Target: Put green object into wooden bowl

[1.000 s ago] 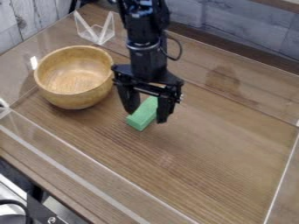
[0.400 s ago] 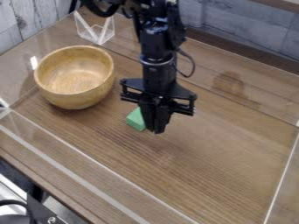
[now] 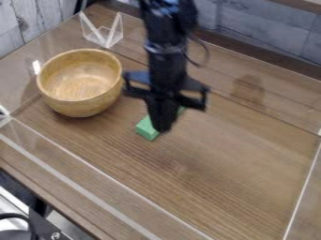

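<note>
A clear low wall point(image 3: 75, 183) runs along the near edge of the wooden counter point(image 3: 238, 159), unchanged from a second ago. Past it, near the middle of the counter, the green object point(image 3: 149, 130) is in the same spot as before, but only its lower left end shows now, the rest being hidden behind the black pincer point(image 3: 163, 124). A second ago the pincer's fingers stood spread on either side of the block; now they are pressed together on the green object, pointing straight down, and the picture is too blurred to tell if the block has left the counter. Farther back and to the left, the wooden bowl point(image 3: 81, 82) sits well apart from the block, empty and unmoved.
</note>
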`<state>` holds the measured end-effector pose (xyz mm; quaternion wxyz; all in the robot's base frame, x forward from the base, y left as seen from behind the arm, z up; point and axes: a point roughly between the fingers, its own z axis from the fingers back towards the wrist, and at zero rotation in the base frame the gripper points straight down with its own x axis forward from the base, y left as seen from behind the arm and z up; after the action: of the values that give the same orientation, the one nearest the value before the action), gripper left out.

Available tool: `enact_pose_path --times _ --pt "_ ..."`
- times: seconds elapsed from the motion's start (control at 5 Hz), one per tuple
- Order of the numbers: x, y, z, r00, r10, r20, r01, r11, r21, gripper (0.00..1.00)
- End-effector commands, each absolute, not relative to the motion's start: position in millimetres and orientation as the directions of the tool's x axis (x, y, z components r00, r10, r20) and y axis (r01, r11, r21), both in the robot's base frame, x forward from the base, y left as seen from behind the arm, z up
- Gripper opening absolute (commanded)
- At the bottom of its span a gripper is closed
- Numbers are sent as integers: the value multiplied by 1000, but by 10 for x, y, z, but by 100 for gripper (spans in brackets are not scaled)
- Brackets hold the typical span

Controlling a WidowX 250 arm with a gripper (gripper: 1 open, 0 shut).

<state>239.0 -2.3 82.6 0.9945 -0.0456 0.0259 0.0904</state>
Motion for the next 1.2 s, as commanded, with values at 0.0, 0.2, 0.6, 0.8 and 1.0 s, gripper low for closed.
enact_pose_path --times 0.0,0.2,0.6,0.8,1.0 --pt "2476 396 1103 988 152 3 -151 984 -92 0" --pt "2549 546 1161 996 88 8 -87 991 -99 0" --pt "2720 418 863 1000 -9 5 9 995 -99 100" --pt "2720 253 626 997 -73 8 73 993 -89 100" --pt "2737 160 354 992 -126 17 127 989 -77 100"
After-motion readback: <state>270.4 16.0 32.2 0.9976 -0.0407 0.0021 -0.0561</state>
